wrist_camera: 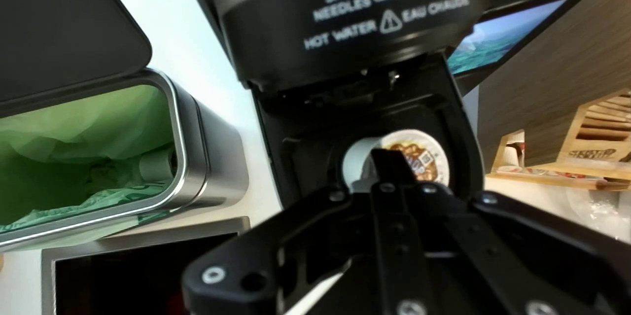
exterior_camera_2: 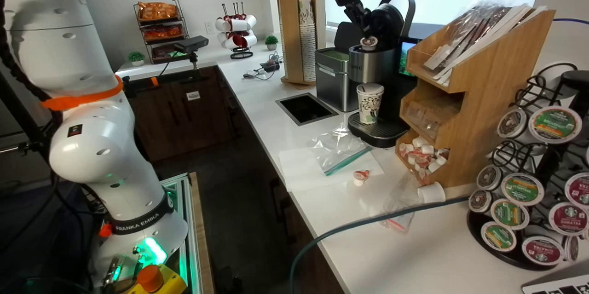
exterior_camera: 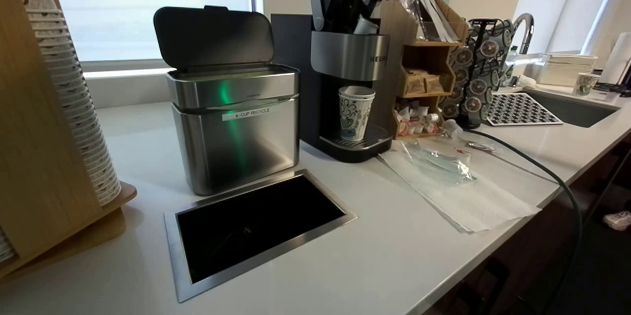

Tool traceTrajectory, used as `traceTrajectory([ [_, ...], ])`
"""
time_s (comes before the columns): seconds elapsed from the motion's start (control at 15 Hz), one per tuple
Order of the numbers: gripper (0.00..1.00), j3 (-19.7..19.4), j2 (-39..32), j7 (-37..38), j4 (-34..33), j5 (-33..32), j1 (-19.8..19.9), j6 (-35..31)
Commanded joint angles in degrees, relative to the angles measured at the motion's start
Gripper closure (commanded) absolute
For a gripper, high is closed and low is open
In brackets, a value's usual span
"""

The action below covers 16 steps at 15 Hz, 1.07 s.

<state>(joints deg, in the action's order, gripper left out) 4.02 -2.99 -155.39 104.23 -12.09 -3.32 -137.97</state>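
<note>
My gripper (wrist_camera: 392, 159) is above the open top of the coffee machine (exterior_camera: 340, 51), and also shows in both exterior views (exterior_camera: 367, 12) (exterior_camera_2: 366, 31). Its black fingertips are close together on the rim of a white coffee pod (wrist_camera: 428, 157); the fingers partly hide the contact. The pod is tilted at the pod holder, its brown-printed lid facing sideways and up, also seen in both exterior views (exterior_camera: 367, 27) (exterior_camera_2: 368, 44). The machine's raised lid (wrist_camera: 355, 24) stands behind the fingertips. A patterned paper cup (exterior_camera: 356, 113) stands on the drip tray, also visible in an exterior view (exterior_camera_2: 370, 103).
A steel recycle bin (exterior_camera: 236, 132) with its lid up stands beside the machine. A metal-framed counter opening (exterior_camera: 315, 236) lies in front. A wooden organizer (exterior_camera_2: 487, 96) and pod carousel (exterior_camera_2: 524, 188) stand on the machine's other side. A plastic bag (exterior_camera_2: 340, 147) and cord (exterior_camera_2: 349, 229) lie nearby.
</note>
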Motion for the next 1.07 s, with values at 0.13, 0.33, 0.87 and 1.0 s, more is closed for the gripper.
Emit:
traceTrajectory([
  [0.13, 1.00, 0.64, -0.82, -3.09, 0.81, -0.30, -0.16, -4.39],
  [0.33, 1.00, 1.20, -1.41, -3.10, 0.67, -0.05, -0.54, -4.23],
  [0.87, 1.00, 1.71, -0.04, -3.09, 1.43, -1.01, -0.37, -3.23],
  [1.0, 1.00, 1.75, 1.59, -3.06, 2.10, -0.56, -0.43, -2.95],
])
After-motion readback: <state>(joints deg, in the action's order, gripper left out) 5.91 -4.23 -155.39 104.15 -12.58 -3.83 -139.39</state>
